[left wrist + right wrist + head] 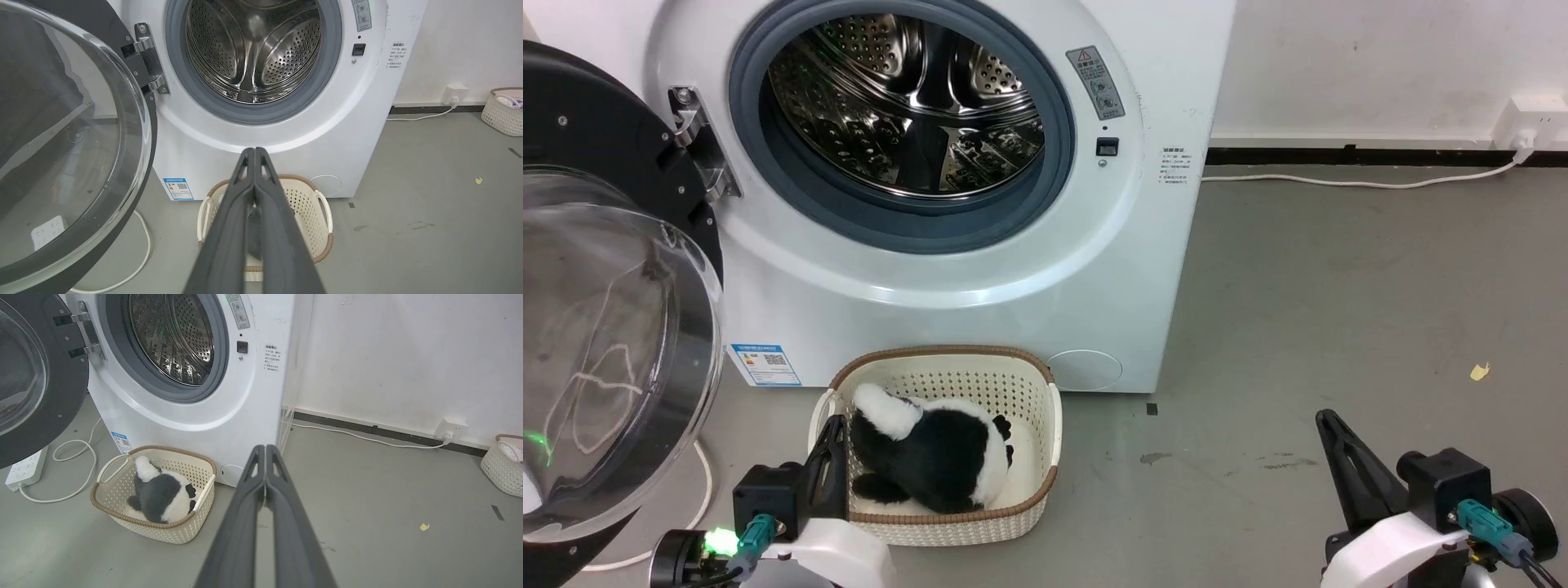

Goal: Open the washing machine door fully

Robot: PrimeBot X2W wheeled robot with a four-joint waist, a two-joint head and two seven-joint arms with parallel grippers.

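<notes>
Left jaws: pressed together, the two dark fingers [229, 228] meeting along their length with nothing between them. In the head view they sit low at the left, overlapping the left rim of a cream basket [1033, 490]; contact with it cannot be determined. Right jaws: likewise pressed together and empty, fingers [241, 522] meeting at the tips, over bare grey floor [1339, 327] well to the right of the basket. The basket stands on the floor just in front of the washing machine [980, 278] and holds a black-and-white plush toy [931, 457]. The washing machine door [605, 327] is swung out wide to the machine's left on its metal hinge [698, 143], its clear bowl window bulging toward the head camera; neither jaws touch it. The opening is fully exposed, showing the grey-blue gasket [768, 175] and the perforated steel drum [907, 106]. A blue label [765, 364] and a round cap [1085, 369] are low on the machine's front. A white cable [1339, 181] runs along the floor to a wall socket [1535, 118]. A power strip [24, 469] lies below the door, and a second basket [500, 469] stands far right by the wall.
</notes>
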